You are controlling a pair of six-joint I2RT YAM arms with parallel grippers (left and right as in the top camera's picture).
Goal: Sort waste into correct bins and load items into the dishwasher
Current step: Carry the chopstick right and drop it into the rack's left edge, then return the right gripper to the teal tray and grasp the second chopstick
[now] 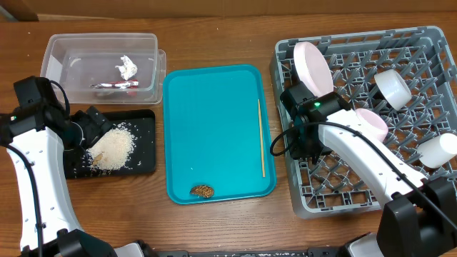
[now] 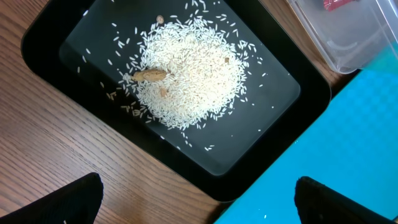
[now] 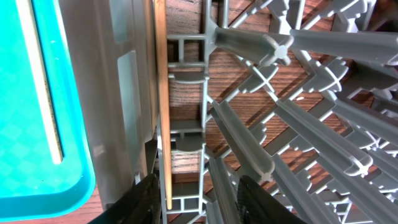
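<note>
R hand (image 3: 198, 202) in dish rack (image 3: 249, 146), spread apart; chopstick (image 3: 163, 106) in its gap, against rack wall. 2nd chopstick (image 3: 41, 81) beyond that wall on teal tray (image 3: 18, 174): prob. light, stiff, slick, lies flat; pinch mid-length. L hand (image 2: 199, 205) apart, above rice (image 2: 189, 74).

1. Teal tray (image 1: 214, 128): smooth, faintly glossy plastic.
2. Black tray (image 2: 267, 118) beside the teal tray: glossy plastic under dry rice grains (image 2: 193, 74).
3. Dish rack (image 1: 428, 107): matt grey plastic.
4. Chopstick (image 1: 261, 139) on the teal tray: bare pale wood.
5. Table (image 1: 214, 39): varnished wood grain.
</note>
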